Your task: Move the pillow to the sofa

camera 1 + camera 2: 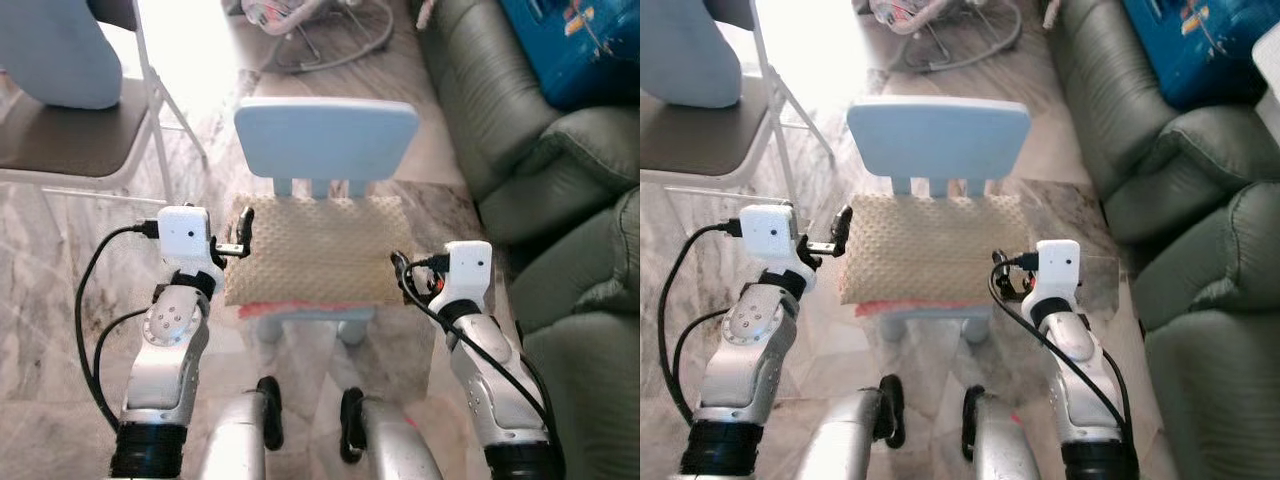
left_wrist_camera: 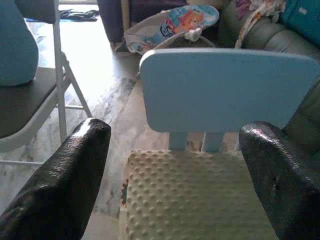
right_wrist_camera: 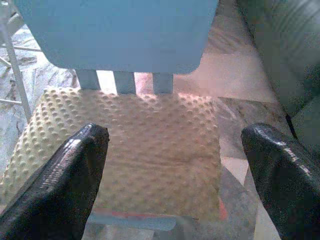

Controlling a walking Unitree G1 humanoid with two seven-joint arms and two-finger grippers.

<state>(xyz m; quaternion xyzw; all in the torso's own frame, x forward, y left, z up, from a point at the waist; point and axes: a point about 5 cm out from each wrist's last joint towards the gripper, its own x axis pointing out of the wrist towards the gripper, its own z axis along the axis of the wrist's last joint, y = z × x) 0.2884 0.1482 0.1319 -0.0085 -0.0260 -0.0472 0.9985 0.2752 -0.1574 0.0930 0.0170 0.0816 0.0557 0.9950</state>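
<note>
On the seat of the small blue chair (image 1: 325, 135) directly before us lies the pillow (image 1: 315, 250), a beige cushion with a bumpy, dotted cover. It lies flat and covers most of the seat, with its far edge against the slats under the chair's backrest. A thin red edge shows beneath its near side.

Our left gripper (image 2: 172, 187) is at the pillow's left edge. In the left wrist view its two black fingers (image 2: 60, 185) stand wide apart, with the pillow and the chair back visible between them. From the head views the fingertips are at or just beside the pillow's left edge; we cannot tell whether they touch it.

Our right gripper (image 3: 175, 185) is at the pillow's right near corner. Its fingers (image 3: 55, 185) are likewise spread wide, with the pillow lying in the gap between them. Neither gripper is closed on anything.

The sofa (image 1: 520, 150), dark green, stands to our right, well apart from the pillow, with a blue item (image 1: 575, 45) lying on it. To our left stands a folding chair (image 1: 70, 130) with a dark seat and white metal legs, carrying a pale blue object (image 1: 55, 50). A baby bouncer (image 2: 170, 27) rests on the marble floor (image 1: 60, 270) beyond the blue chair.
</note>
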